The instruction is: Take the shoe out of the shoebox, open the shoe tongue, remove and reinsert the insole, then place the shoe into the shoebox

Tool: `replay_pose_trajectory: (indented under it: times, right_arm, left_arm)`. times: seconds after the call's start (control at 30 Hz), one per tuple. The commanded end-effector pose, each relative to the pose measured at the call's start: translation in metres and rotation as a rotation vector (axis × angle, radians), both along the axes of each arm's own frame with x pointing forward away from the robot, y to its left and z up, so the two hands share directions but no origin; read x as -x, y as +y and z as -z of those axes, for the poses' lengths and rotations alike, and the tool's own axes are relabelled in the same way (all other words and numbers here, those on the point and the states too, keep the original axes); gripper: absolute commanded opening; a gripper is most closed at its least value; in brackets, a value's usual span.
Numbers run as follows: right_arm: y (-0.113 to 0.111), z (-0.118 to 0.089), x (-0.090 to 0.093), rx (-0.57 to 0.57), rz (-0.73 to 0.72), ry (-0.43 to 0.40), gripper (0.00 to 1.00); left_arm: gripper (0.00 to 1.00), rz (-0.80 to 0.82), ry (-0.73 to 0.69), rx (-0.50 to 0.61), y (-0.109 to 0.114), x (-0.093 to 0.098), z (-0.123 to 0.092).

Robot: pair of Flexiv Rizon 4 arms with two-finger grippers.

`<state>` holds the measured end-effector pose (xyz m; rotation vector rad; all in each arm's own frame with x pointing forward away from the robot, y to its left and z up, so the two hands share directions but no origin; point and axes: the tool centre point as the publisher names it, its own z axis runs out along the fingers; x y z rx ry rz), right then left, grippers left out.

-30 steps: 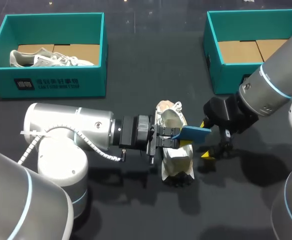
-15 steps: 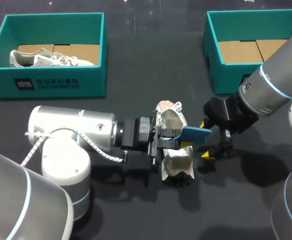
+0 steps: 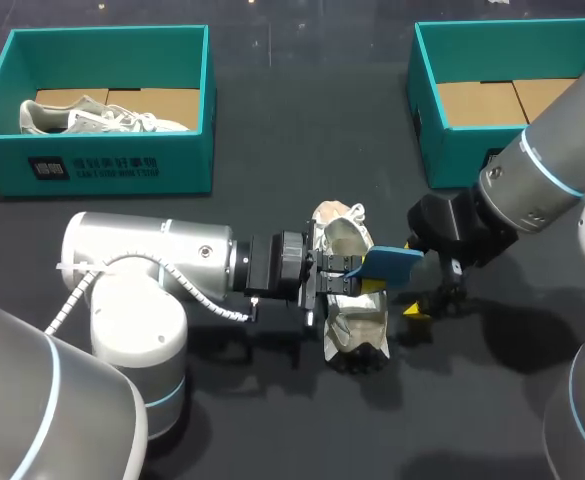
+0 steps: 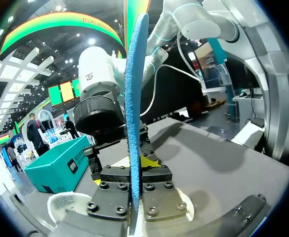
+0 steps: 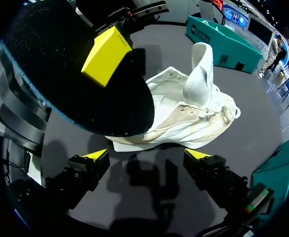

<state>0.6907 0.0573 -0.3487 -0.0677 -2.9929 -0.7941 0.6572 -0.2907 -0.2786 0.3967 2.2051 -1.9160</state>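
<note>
A white shoe (image 3: 357, 322) lies on the dark table, its tongue (image 5: 199, 66) standing up. My left gripper (image 3: 344, 272) hovers over it, shut on a blue insole (image 3: 392, 265). In the left wrist view the insole (image 4: 133, 98) stands edge-on between the fingers of that gripper (image 4: 134, 190). My right gripper (image 3: 417, 285) is just right of the shoe, open, by the insole's free end. In the right wrist view the insole's dark underside (image 5: 70, 79) hangs over the shoe (image 5: 184, 121), ahead of the open right gripper (image 5: 148, 155); a yellow fingertip (image 5: 107, 55) of the left gripper presses on it.
A teal shoebox (image 3: 102, 170) at the back left holds another pale shoe (image 3: 92, 115). A second teal shoebox (image 3: 427, 125) at the back right shows only its cardboard floor. My right arm's bulk stands close in front of that box.
My left arm has shifted slightly to the right, and the insole has sunk a touch. The right arm and the shoe have stayed put.
</note>
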Motion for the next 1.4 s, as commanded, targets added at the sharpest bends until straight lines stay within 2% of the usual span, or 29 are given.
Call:
replay_pose_trajectory:
  times: [0.03,0.7,1.4]
  right_arm:
    - [0.001,0.001,0.000,0.001,0.001,-0.001,1.00]
    - [0.001,0.001,0.000,0.001,0.001,-0.001,1.00]
    - [0.001,0.001,0.000,0.001,0.001,-0.001,1.00]
  left_arm:
    - [0.00,-0.004,0.003,-0.003,-0.001,0.001,0.005]
    - [0.00,-0.033,-0.020,-0.025,0.014,-0.002,0.027]
    - [0.00,-0.093,-0.050,0.006,0.018,-0.024,0.057]
